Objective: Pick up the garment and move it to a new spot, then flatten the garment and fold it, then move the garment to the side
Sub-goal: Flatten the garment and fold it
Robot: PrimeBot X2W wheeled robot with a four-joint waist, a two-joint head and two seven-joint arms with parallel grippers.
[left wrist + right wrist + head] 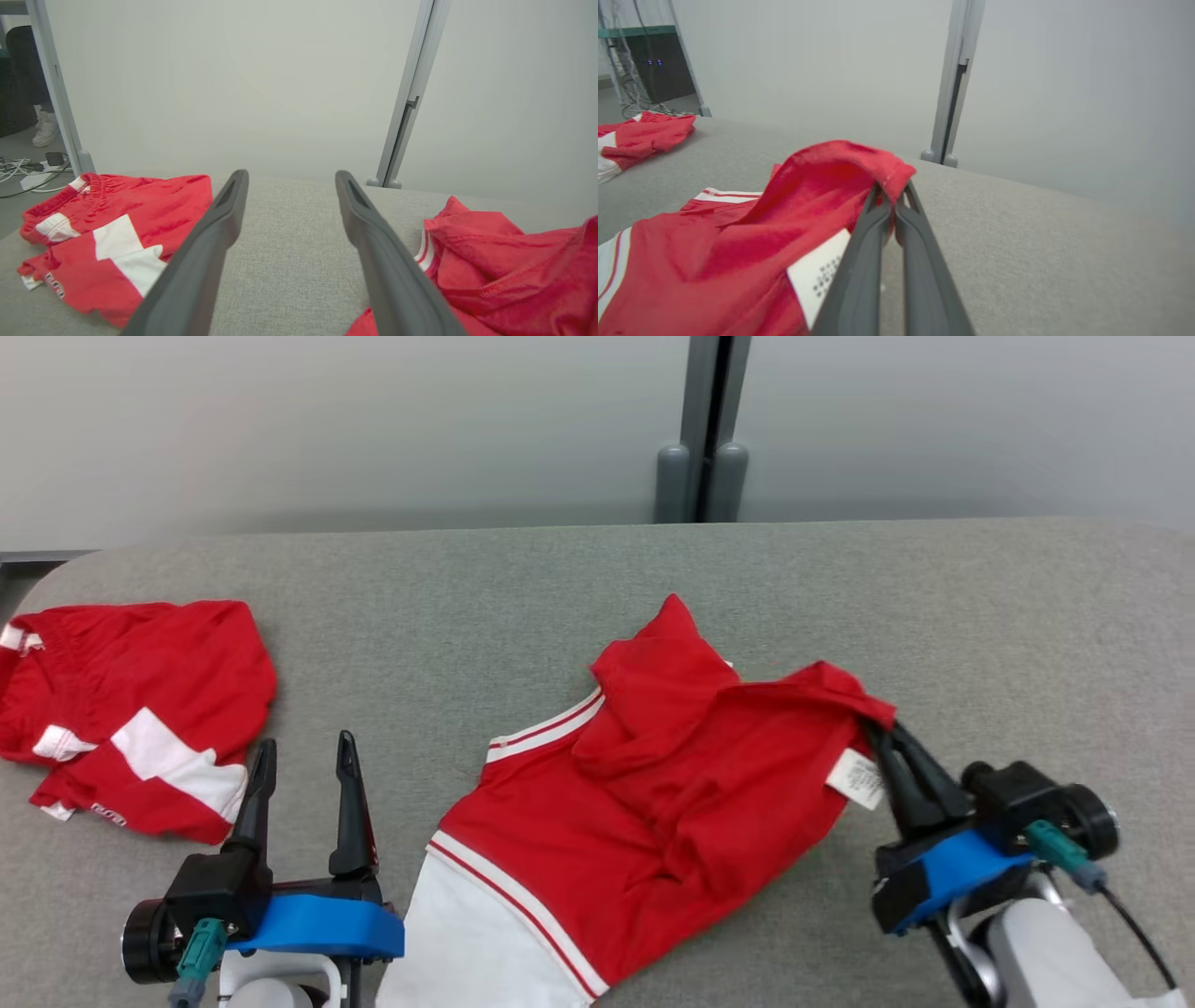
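A crumpled red garment (653,793) with white panels and white stripes lies on the grey table, its lower part hanging toward the near edge. My right gripper (882,728) is shut on the garment's right-hand edge, lifting a fold of cloth beside a white care label (857,778). In the right wrist view the closed fingers (873,233) pinch the red hem (896,175). My left gripper (301,756) stands open at the lower left, just left of the garment, nothing between its fingers (201,252). The garment (490,266) shows to its right in the left wrist view.
A second red and white garment (131,709) lies folded at the table's left end. The grey table (840,588) has a rounded far left corner. A pale partition with a grey post (702,429) stands behind. Cables and a person's white shoe (44,130) lie on the floor at the left.
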